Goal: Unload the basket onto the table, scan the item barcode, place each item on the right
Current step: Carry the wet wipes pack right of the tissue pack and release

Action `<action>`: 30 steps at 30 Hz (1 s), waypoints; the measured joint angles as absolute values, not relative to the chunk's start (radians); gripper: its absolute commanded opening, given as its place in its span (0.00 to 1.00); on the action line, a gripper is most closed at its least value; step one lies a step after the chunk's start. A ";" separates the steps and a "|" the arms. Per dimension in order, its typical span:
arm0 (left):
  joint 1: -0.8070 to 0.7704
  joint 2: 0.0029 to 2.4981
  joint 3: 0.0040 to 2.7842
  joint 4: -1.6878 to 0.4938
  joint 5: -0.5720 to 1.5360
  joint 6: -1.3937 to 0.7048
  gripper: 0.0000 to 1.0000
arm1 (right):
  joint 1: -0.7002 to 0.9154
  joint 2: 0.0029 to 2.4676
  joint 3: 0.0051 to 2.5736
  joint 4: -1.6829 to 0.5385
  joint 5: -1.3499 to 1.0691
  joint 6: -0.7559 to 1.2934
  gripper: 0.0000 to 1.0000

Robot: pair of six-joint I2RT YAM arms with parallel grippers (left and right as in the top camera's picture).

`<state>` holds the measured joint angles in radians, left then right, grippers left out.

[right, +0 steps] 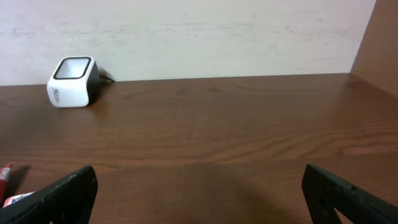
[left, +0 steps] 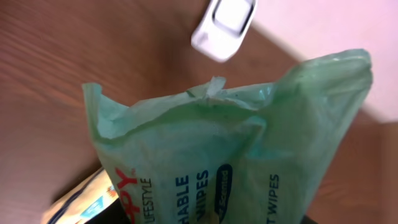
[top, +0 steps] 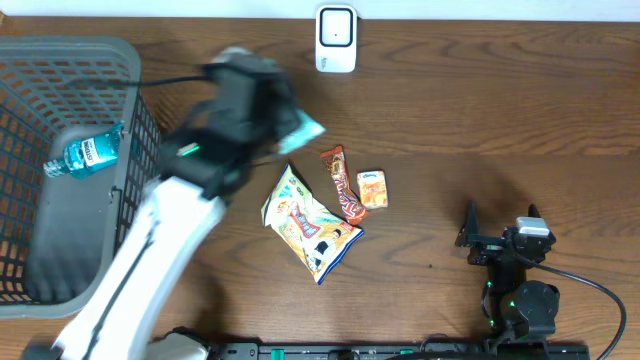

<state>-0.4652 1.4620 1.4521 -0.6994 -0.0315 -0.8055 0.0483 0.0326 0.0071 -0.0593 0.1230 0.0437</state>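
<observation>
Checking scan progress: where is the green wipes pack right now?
Overhead, the wipes pack is in the left gripper, held left of centre, short of the white scanner.

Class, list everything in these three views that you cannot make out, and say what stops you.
Barcode of the green plastic wet-wipes pack: in no view.
Pack's lettering: cut off by the left wrist view's bottom edge.
Left gripper: motion-blurred overhead, hidden behind the pack in its wrist view.
Blue plastic bottle in the grey mesh basket: label too small overhead.
</observation>
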 measured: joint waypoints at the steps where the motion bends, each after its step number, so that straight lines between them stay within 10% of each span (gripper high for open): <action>1: -0.484 1.504 1.451 -0.684 -0.036 -0.801 0.44 | 0.048 0.033 0.007 -0.059 0.123 0.044 0.99; 30: -0.758 1.907 1.446 -0.344 -0.035 -0.723 0.44 | 0.048 0.033 0.007 -0.059 0.123 0.044 0.99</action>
